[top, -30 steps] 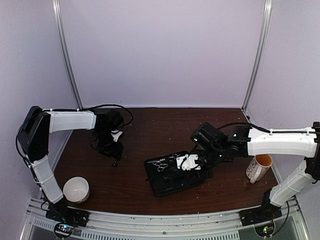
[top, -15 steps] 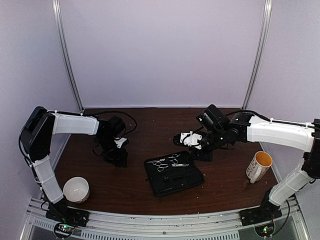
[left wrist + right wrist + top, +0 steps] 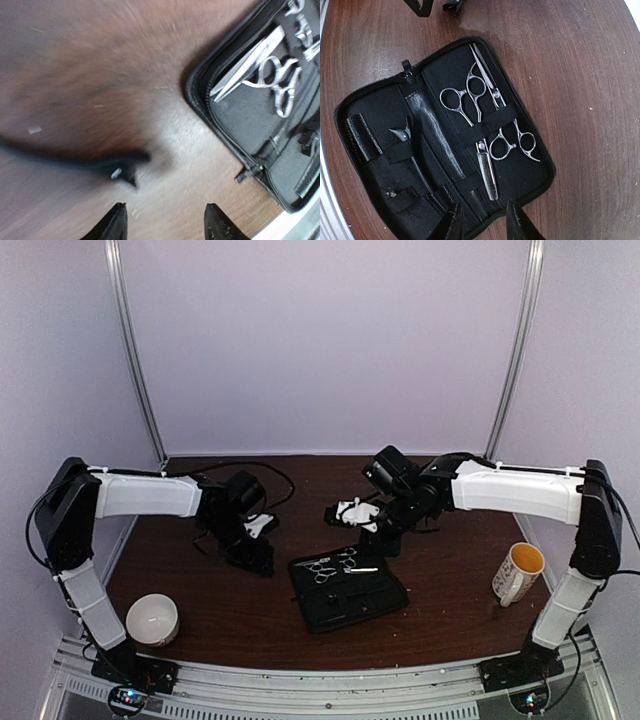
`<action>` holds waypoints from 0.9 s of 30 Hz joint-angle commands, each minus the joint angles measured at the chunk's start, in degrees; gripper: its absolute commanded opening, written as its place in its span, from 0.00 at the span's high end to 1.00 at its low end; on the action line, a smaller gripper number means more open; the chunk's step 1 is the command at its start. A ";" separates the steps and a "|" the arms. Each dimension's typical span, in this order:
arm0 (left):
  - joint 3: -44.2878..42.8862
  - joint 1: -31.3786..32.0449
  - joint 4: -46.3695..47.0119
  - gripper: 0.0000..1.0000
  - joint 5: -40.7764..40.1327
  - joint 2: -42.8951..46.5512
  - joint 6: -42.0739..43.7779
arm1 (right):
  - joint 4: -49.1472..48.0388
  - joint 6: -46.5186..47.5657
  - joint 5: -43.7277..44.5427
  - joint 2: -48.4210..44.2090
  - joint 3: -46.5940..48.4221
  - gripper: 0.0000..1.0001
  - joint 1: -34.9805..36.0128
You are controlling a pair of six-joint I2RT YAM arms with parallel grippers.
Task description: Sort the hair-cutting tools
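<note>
A: Which tool lies nearest an arm?

B: The loose black clip (image 3: 119, 162). It rests on the worktop (image 3: 75, 75) just ahead of the left end effector (image 3: 165, 225), a little left of its centre line and well apart from the right arm.

A: And its long axis?

B: It runs across the left wrist view, roughly along the line joining the two fingers, though blur makes the exact angle hard to read. A grasp would probably want the wrist turned so the fingers close across the clip, not along it.

A: Is that end effector holding anything?

B: No. Its fingers stand apart with bare worktop between them. The left arm reaches in low from the left, wrist tipped down, just beside the left edge of the open case (image 3: 199, 97).

A: And the right arm?

B: It is folded in from the right, wrist raised above the far side of the case and looking down. The right end effector (image 3: 482, 227) is released too (nothing between its fingers). Below it two tools are strapped into the case — the toothed scissors (image 3: 487, 175) and the straight scissors (image 3: 496, 94) — side by side. They lie lengthwise with the case's spine, so crosswise to the line on which the right fingers close. A second clip (image 3: 409, 142) is tucked into the other half.
</note>
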State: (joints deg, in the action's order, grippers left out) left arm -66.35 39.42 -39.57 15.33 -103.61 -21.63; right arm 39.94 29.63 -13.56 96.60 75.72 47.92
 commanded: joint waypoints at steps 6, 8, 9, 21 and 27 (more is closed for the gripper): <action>-5.24 -7.31 -5.45 0.38 -12.31 5.38 0.34 | 2.47 -2.38 -5.22 9.75 11.37 0.75 1.29; -6.34 -9.51 -4.63 0.38 -11.91 3.64 0.19 | 3.86 -3.11 -5.23 14.69 15.97 0.76 2.51; -6.72 -10.52 -4.23 0.38 -11.48 2.80 0.02 | 4.60 -3.69 -5.53 16.74 18.45 0.76 2.98; -1.38 -13.45 -2.53 0.39 -17.09 11.10 -8.57 | 8.37 -10.47 -5.99 36.98 42.22 0.71 9.48; 3.21 -14.13 -1.95 0.39 -17.37 17.36 -10.80 | 10.03 -11.08 -5.26 43.44 50.70 0.70 10.81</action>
State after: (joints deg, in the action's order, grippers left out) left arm -65.28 26.04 -43.07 -0.89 -89.12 -29.76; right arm 47.48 20.05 -18.68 136.88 121.12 58.48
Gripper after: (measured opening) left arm 0.611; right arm 0.302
